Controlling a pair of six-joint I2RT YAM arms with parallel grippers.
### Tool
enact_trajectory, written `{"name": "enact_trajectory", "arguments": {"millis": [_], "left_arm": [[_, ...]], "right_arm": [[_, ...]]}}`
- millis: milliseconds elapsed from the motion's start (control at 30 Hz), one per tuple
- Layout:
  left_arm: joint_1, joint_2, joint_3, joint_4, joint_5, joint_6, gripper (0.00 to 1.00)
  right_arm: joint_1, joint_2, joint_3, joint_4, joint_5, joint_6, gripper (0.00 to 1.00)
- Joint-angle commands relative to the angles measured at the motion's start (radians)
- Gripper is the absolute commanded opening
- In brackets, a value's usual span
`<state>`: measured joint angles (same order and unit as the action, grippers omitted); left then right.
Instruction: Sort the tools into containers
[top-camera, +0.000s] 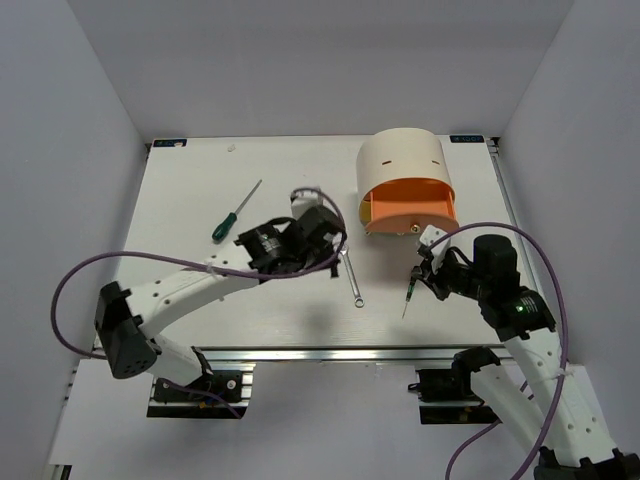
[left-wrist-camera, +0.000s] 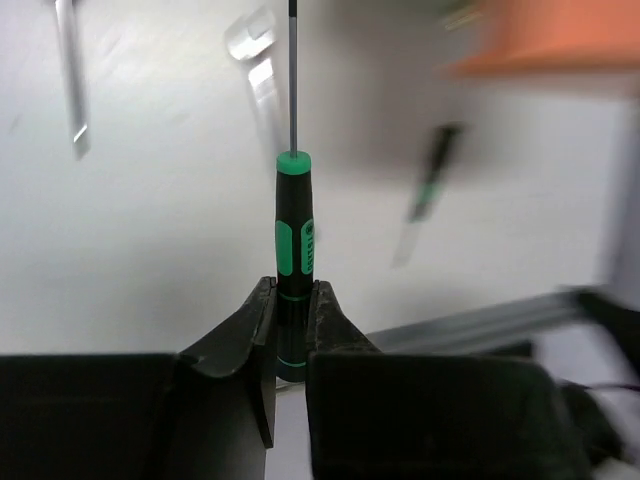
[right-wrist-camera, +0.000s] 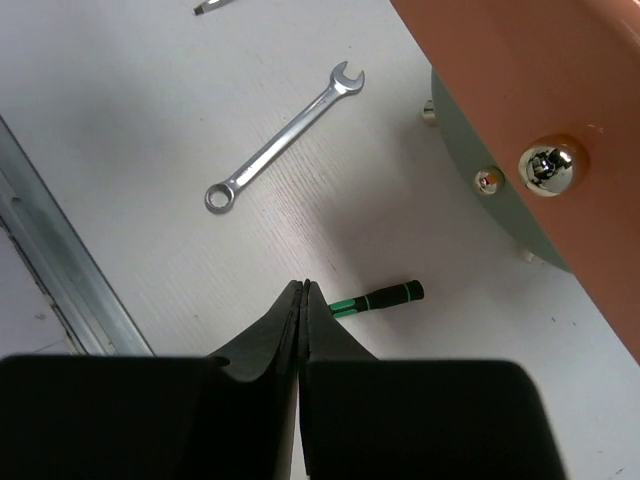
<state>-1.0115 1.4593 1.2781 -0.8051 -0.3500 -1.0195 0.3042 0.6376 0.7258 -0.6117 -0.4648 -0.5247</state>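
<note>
My left gripper (top-camera: 328, 238) hovers over the table's middle, shut on the dark green handle of a screwdriver (left-wrist-camera: 294, 240) whose shaft points away from it. My right gripper (right-wrist-camera: 303, 292) is shut with its jaws pressed flat together and nothing showing between them. It sits just over a second screwdriver (right-wrist-camera: 385, 298) that lies on the table (top-camera: 408, 296), partly hidden behind the fingers. The silver wrench (top-camera: 351, 275) lies between the arms and also shows in the right wrist view (right-wrist-camera: 283, 140). A third screwdriver (top-camera: 236, 211) lies at the left. The beige drum container (top-camera: 402, 160) has its orange drawer (top-camera: 410, 208) open.
The orange drawer front with metal studs (right-wrist-camera: 545, 168) is close beyond my right gripper. The aluminium rail (top-camera: 330, 352) runs along the table's near edge. White walls enclose the table on three sides.
</note>
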Motion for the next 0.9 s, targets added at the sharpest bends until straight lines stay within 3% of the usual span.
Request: {"name": "enact_trajectory", "arguments": {"millis": [0,133,200,233,267,333,367,433,467,567,667,867], "left_arm": [[0.016,-0.059,0.183,0.066,-0.02,0.154,0.0],[0.024,0.055,0.38,0.128,0.04,0.079,0.0],[0.024,0.087,0.42,0.306,0.159,0.198,0.0],[0.024,0.114,0.426,0.358,0.207,0.276,0.0],[0.024,0.127,0.444,0.419,0.245,0.45,0.0],[0.034,0.166,0.483,0.425,0.37,0.652,0.0],[0.036,0.182,0.51,0.381,0.406,0.855,0.0],[0.036,0.214,0.601,0.319,0.439,1.043,0.0],[0.036,0.245,0.627,0.278,0.437,1.228,0.0],[0.037,0.285,0.649,0.322,0.421,1.453,0.0],[0.048,0.325,0.673,0.388,0.398,1.536,0.0],[0.06,0.437,0.744,0.362,0.453,1.628,0.0]], "right_arm": [[0.003,-0.042,0.047,-0.026,-0.034,0.077,0.0],[0.003,-0.081,0.058,-0.03,0.011,0.158,0.0],[0.001,-0.095,0.063,-0.014,0.057,0.172,0.0],[0.001,-0.111,0.064,-0.01,0.07,0.175,0.0],[0.003,-0.119,0.067,-0.005,0.086,0.175,0.0],[0.003,-0.147,0.072,0.0,0.118,0.167,0.0],[0.001,-0.154,0.073,-0.008,0.124,0.16,0.0],[0.001,-0.183,0.07,-0.022,0.133,0.152,0.0],[0.003,-0.194,0.066,-0.016,0.133,0.157,0.0],[0.003,-0.207,0.058,-0.003,0.13,0.163,0.0],[0.003,-0.194,0.061,-0.01,0.123,0.167,0.0],[0.001,-0.202,0.052,0.003,0.114,0.166,0.0]]}}
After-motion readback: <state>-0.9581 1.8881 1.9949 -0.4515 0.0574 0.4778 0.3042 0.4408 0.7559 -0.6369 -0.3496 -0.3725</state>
